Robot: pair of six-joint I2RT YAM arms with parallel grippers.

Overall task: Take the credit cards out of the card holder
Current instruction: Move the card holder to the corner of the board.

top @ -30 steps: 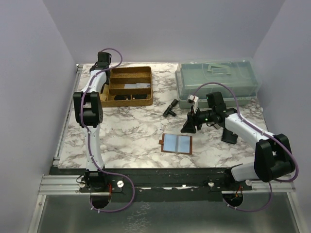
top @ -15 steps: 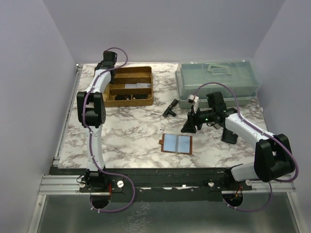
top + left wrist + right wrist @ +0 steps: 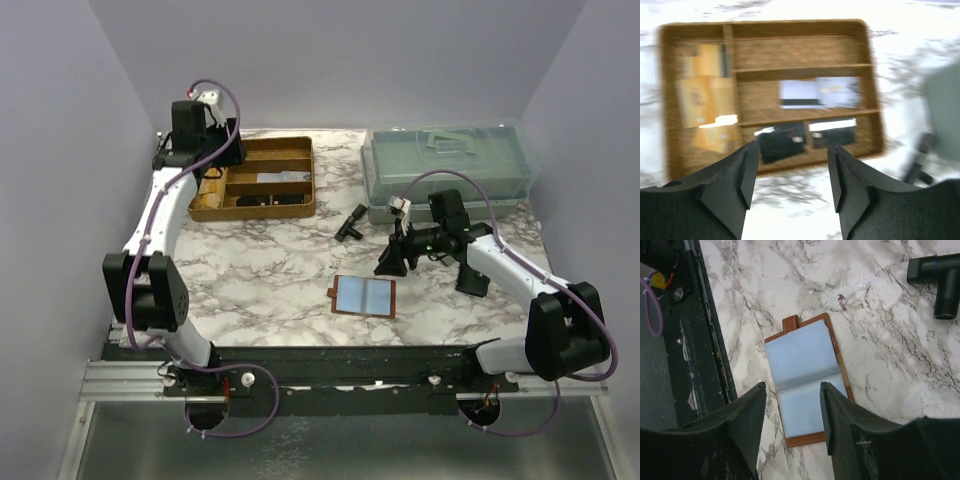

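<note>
We record the left gripper (image 3: pixel 792 172) released above the tray (image 3: pixel 800 107) holding credit cards (image 3: pixel 702 97), and the right gripper (image 3: pixel 792 392) released above the open card holder (image 3: pixel 807 375).

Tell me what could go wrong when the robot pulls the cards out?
The card holder lies open and unheld, with the left gripper far off over the tray, so a pull by the right gripper might drag the whole holder. It also lies near the front edge of the table and could slide off.
</note>
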